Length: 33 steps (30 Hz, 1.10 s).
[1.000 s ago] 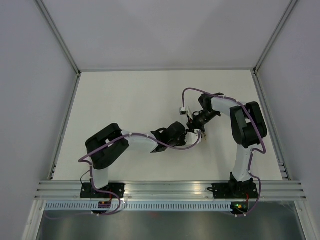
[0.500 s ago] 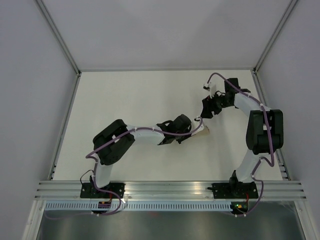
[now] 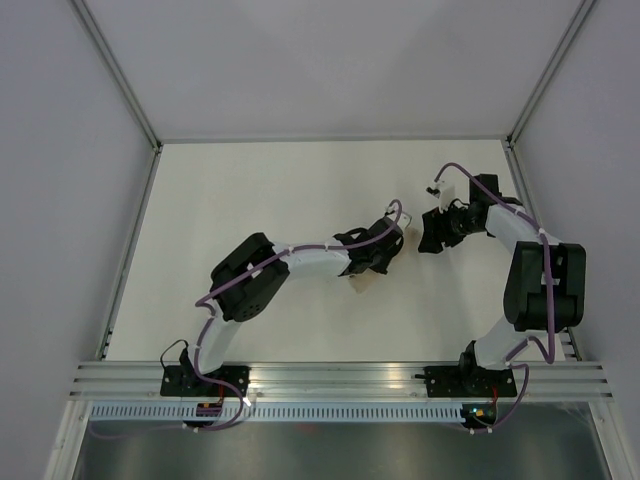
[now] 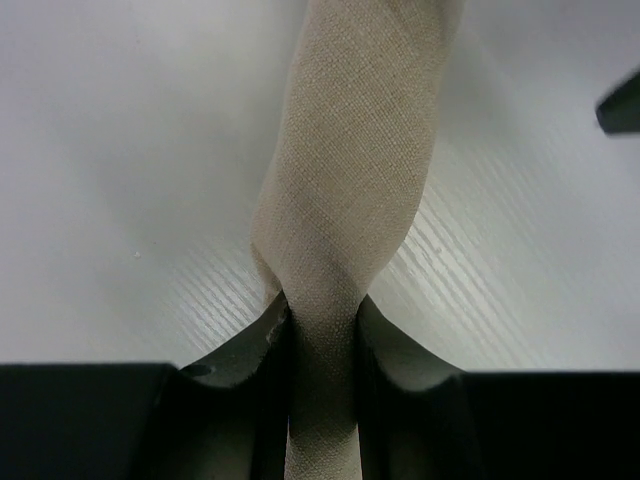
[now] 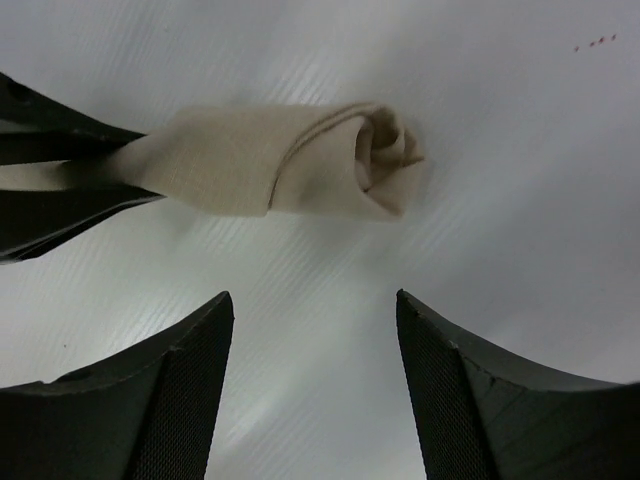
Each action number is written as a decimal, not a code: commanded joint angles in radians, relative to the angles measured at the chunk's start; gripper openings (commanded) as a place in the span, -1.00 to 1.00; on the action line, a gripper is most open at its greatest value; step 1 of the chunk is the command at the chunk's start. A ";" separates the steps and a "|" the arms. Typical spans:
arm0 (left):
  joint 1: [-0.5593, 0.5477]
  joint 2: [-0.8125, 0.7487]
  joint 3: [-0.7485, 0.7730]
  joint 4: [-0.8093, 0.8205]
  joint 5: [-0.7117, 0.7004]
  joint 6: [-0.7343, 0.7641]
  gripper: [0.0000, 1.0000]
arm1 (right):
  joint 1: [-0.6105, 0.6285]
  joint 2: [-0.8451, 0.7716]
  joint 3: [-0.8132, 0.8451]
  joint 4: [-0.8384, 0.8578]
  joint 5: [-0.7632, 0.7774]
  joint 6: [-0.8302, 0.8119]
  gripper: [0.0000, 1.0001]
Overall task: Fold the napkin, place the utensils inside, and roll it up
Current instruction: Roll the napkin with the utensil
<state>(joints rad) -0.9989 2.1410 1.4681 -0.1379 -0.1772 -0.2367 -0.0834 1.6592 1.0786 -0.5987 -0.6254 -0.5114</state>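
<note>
Your left claw (image 4: 322, 335) pinches the middle of the rolled napkin (image 4: 350, 150) — cloth squeezed thin in the grip, the rest of the roll reaching out over the white table (image 4: 120, 120). Your right claw (image 5: 312, 298) stands spread, holding nothing — the roll's spiral end lies just ahead, not touching it.
</note>
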 commanded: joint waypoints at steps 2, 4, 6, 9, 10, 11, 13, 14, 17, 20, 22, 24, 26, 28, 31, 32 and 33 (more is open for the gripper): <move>-0.004 0.088 0.011 -0.135 -0.045 -0.260 -0.56 | -0.003 0.002 -0.013 -0.009 0.030 0.027 0.42; -0.004 0.105 0.026 -0.137 -0.039 -0.323 -0.56 | 0.002 0.040 0.006 -0.012 0.027 0.039 0.40; -0.004 0.118 0.047 -0.135 -0.038 -0.386 -0.52 | 0.013 0.074 0.029 0.006 0.052 0.068 0.39; -0.004 0.149 0.084 -0.135 -0.015 -0.450 -0.45 | 0.034 0.117 0.055 0.022 0.069 0.099 0.39; -0.004 0.164 0.101 -0.135 -0.010 -0.463 -0.42 | 0.042 0.128 0.060 0.025 0.070 0.105 0.38; -0.004 0.169 0.107 -0.137 -0.008 -0.475 -0.41 | 0.057 0.137 0.061 0.030 0.072 0.115 0.39; -0.003 0.177 0.116 -0.135 -0.019 -0.524 -0.35 | 0.071 0.168 0.064 0.051 0.061 0.125 0.38; -0.003 0.184 0.120 -0.135 -0.025 -0.539 -0.32 | 0.077 0.189 0.069 0.060 0.061 0.135 0.38; -0.003 0.197 0.126 -0.131 -0.030 -0.599 -0.25 | 0.112 0.230 0.092 0.079 0.072 0.152 0.38; -0.003 0.207 0.132 -0.124 -0.028 -0.657 -0.18 | 0.117 0.309 0.152 0.096 0.090 0.188 0.36; -0.003 0.209 0.133 -0.114 -0.025 -0.674 -0.12 | 0.117 0.327 0.168 0.114 0.108 0.206 0.36; -0.003 0.212 0.136 -0.109 -0.028 -0.691 -0.05 | 0.117 0.346 0.187 0.126 0.124 0.218 0.36; -0.003 0.209 0.136 -0.109 -0.028 -0.699 -0.02 | 0.117 0.358 0.204 0.126 0.133 0.218 0.36; -0.003 0.206 0.132 -0.109 -0.028 -0.698 -0.02 | 0.117 0.363 0.205 0.128 0.136 0.221 0.36; -0.003 0.186 0.109 -0.108 -0.039 -0.696 0.02 | 0.117 0.353 0.192 0.134 0.133 0.220 0.35; -0.003 0.183 0.106 -0.106 -0.039 -0.694 0.02 | 0.119 0.347 0.179 0.137 0.133 0.223 0.35; -0.001 0.177 0.103 -0.106 -0.039 -0.685 0.02 | 0.117 0.343 0.175 0.145 0.133 0.224 0.35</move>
<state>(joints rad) -0.9886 2.2642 1.6291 -0.1200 -0.2527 -0.8890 0.0292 1.9648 1.2816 -0.4915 -0.5781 -0.3157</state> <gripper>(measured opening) 0.504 0.676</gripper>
